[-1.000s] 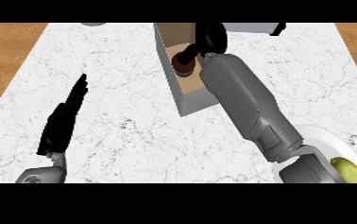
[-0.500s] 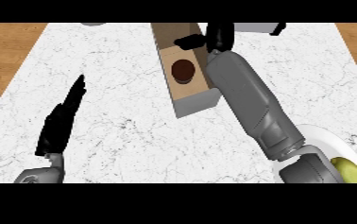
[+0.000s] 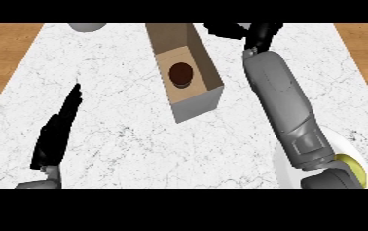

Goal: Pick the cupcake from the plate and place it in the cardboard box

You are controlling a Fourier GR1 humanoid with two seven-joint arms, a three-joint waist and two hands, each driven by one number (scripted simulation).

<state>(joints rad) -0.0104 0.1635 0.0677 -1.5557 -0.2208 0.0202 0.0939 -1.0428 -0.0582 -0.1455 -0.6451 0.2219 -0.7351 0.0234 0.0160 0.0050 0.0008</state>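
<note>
Cupcake point(image 3: 181, 74) sits inside the cardboard box point(image 3: 205, 101), now fully uncovered. Right hand point(image 3: 253, 31) has pulled away to the box's 2 o'clock, off the box, fingers spread, holding nothing. Left hand point(image 3: 60, 127) unchanged at 8 o'clock, fingers straight and pressed together. White plate point(image 3: 287, 169) at 5 o'clock, partly behind the right forearm.
</note>
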